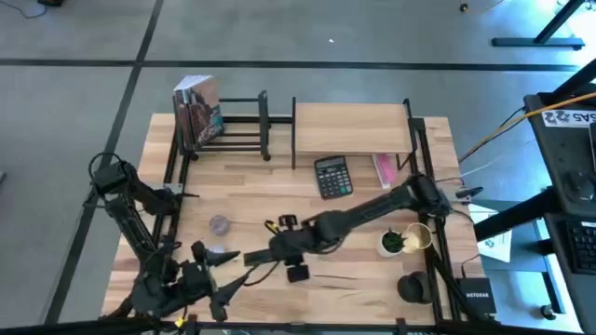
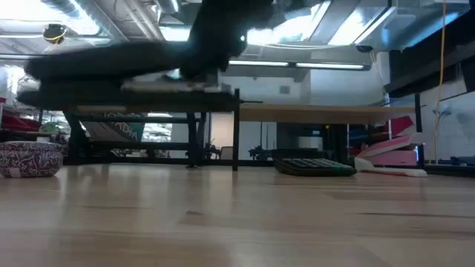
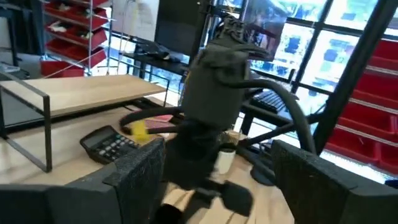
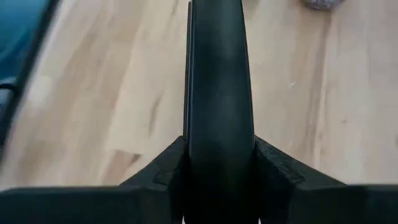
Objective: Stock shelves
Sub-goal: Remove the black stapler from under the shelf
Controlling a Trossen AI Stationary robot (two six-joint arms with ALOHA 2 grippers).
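My right gripper (image 1: 279, 249) reaches from the right over the table's middle front and is shut on a long, flat black thing (image 4: 217, 74). It shows as a dark bar (image 2: 111, 63) above the tabletop in the low view. My left gripper (image 1: 219, 276) waits open at the near left; nothing is between its fingers (image 3: 130, 177). The wood-board shelf (image 1: 354, 126) stands at the far middle, and the black bar rack (image 1: 237, 126) stands to its left. A book (image 1: 197, 110) stands upright at the rack's left end. My right gripper pinches the black thing's near end (image 4: 217, 146) between its two fingers, which press on its two flat faces. The fingers come roughly level from the table's right and lie along it. It sticks out past them toward the left, on edge, lifted clear of the table.
A calculator (image 1: 332, 177) and a pink thing (image 1: 382, 168) lie by the wood shelf's front. A small round patterned bowl (image 1: 219, 224) sits at mid left. A potted plant (image 1: 391, 243), a gold cup (image 1: 418, 236), a black round thing (image 1: 414, 287) and a black box (image 1: 475, 294) crowd the near right.
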